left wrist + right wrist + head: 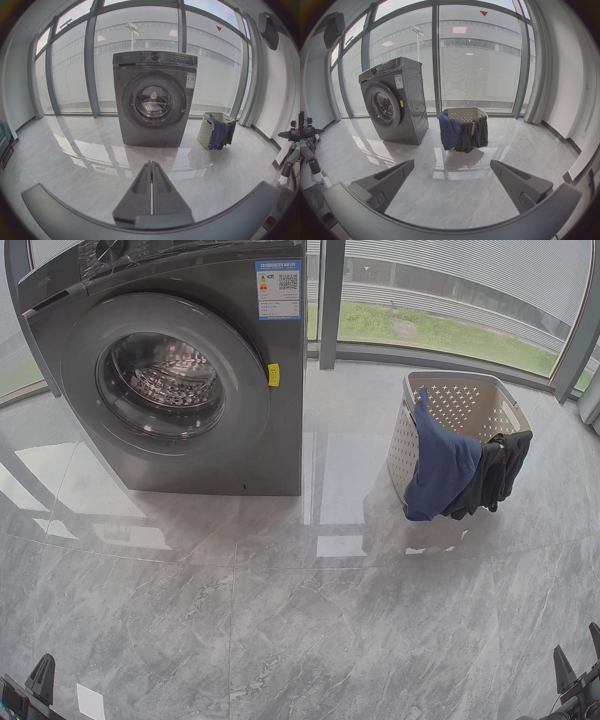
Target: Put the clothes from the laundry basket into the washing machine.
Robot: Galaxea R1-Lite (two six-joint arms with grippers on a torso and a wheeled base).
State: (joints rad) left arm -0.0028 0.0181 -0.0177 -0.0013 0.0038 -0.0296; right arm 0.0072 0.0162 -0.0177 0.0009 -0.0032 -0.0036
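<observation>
A grey front-loading washing machine [181, 371] stands at the far left, and its steel drum [161, 385] shows through the round front. To its right, by the window, is a beige laundry basket [465, 396]. A blue garment [440, 468] and a black garment [497, 474] hang over the basket's near rim. The machine [154, 100] and the basket [467, 114] also show far ahead in the wrist views. My left gripper [151, 175] is shut and empty, low at the near left [39, 680]. My right gripper [452, 161] is open and empty at the near right [578, 655]. Both are far from the basket.
A wide stretch of glossy grey tile floor [300, 615] lies between me and the machine and basket. Tall windows with a dark pillar [331, 302] stand behind them. A curtain [537, 78] hangs at the right. A small white scrap [90, 702] lies near the left gripper.
</observation>
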